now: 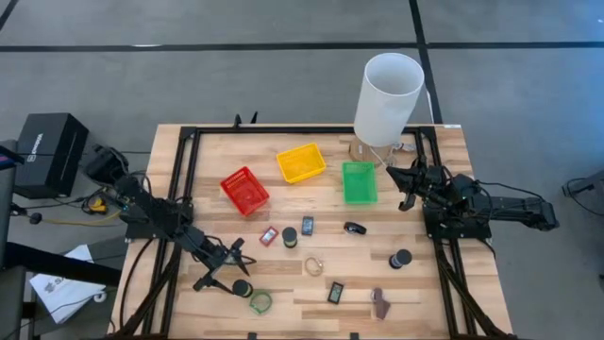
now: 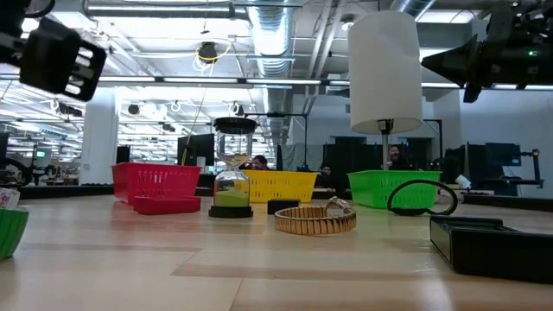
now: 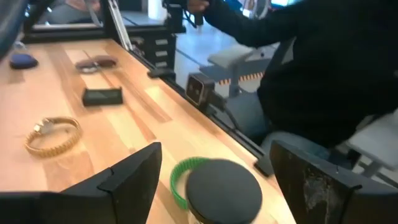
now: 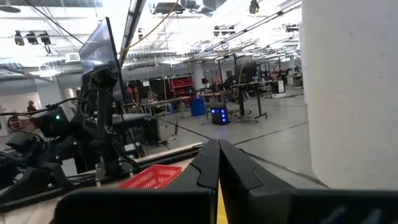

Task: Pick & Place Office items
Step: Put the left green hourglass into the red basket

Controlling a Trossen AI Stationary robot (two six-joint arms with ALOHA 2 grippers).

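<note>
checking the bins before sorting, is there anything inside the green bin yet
No, in the high view the green bin shows only its bare green floor, and the small items lie out on the table.

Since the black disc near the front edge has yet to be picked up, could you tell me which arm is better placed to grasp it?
The left. Its end effector hangs open right over the black disc; the right end effector is shut beside the green bin.

bare wood [image 1: 415, 293] right of centre; bins [image 1: 301, 161] seemingly crowding the rear
</note>
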